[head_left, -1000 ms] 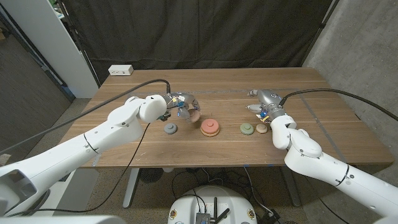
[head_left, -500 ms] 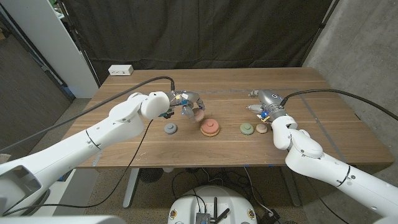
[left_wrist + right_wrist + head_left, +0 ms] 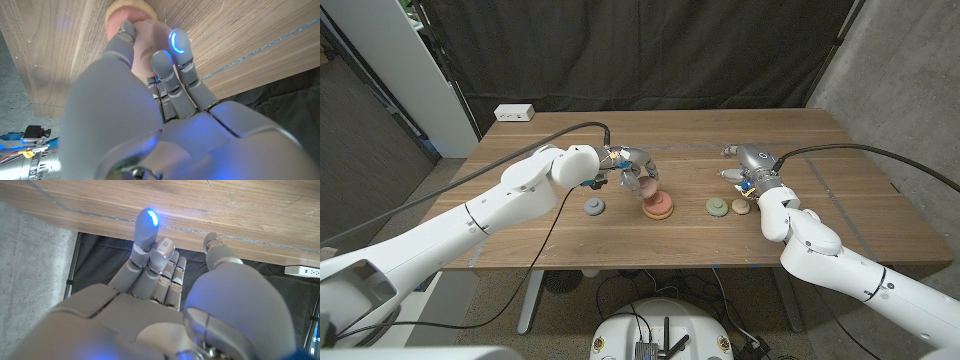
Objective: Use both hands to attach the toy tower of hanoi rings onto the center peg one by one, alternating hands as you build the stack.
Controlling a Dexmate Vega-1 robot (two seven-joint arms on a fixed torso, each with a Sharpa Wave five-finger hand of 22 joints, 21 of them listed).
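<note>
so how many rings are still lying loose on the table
3: a grey ring left of the center stack, a green ring and a tan ring right of it. The left hand holds a pink ring over the stack.

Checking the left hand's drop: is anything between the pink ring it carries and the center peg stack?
Nothing visible. The left hand holds the pale pink ring just above the red-and-tan ring stack; the grey ring lies off to the side on the wooden table.
</note>
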